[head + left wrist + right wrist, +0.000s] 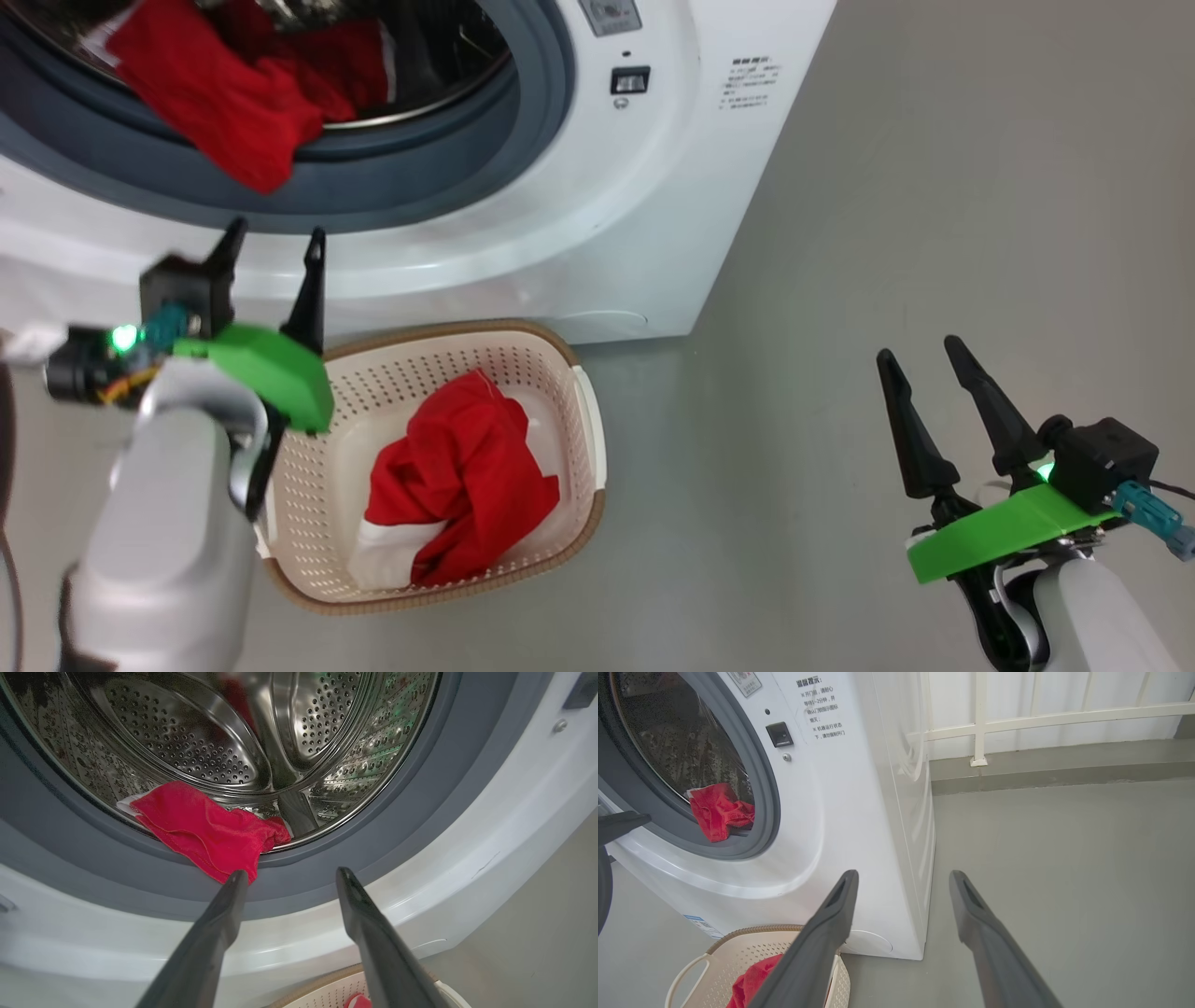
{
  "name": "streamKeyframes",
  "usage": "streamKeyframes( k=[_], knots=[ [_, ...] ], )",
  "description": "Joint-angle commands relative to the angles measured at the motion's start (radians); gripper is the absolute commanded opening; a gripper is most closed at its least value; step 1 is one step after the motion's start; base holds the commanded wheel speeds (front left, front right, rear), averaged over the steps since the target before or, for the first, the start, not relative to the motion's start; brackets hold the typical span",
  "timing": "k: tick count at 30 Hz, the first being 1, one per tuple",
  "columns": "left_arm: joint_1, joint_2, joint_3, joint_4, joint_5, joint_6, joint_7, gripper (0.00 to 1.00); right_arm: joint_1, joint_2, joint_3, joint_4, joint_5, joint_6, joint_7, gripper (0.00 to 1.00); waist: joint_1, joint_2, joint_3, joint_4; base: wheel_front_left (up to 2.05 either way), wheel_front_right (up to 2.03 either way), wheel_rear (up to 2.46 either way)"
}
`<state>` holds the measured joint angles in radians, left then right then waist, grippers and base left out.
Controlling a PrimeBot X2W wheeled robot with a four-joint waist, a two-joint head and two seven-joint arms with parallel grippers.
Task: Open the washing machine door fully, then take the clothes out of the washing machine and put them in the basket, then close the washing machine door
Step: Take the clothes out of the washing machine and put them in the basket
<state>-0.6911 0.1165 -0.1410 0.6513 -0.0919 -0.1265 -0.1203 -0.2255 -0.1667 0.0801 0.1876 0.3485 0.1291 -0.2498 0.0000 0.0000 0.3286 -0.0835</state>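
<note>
Jaws spread wide and empty, left gripper [292, 873] points at the clothes [205, 830] draped over the washing machine [467, 849] lip just ahead, hanging corner beside one fingertip, while the right gripper [918, 350], equally wide, sits much farther off.

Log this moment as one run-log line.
phase: unloading | left gripper: open, empty, facing drum | right gripper: open, empty | basket: holds red garment | gasket: second red garment draped
</note>
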Motion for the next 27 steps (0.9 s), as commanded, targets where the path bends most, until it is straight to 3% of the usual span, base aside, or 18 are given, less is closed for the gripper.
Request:
streamKeyframes(
  k=[1,14,27],
  knots=[
    [-0.057,0.042,0.014,0.01,0.02,0.012,0.016,1.0,-0.015,-0.001,0.021,-0.027,-0.013,0.002,-0.012,1.0,0.0,0.0,0.027,-0.02,0.0,0.0,0.0],
    [-0.387,0.079,-0.091,0.294,0.149,0.064,0.102,1.0,-0.072,0.033,0.062,-0.031,-0.022,0.002,-0.012,1.0,0.0,0.0,0.094,-0.074,0.0,0.0,0.0],
    [-0.572,0.16,-0.157,0.537,0.217,0.087,0.13,1.0,-0.127,0.068,0.128,-0.024,-0.013,0.002,-0.012,1.0,0.0,0.0,0.158,-0.161,0.0,0.0,0.0]
  ],
)
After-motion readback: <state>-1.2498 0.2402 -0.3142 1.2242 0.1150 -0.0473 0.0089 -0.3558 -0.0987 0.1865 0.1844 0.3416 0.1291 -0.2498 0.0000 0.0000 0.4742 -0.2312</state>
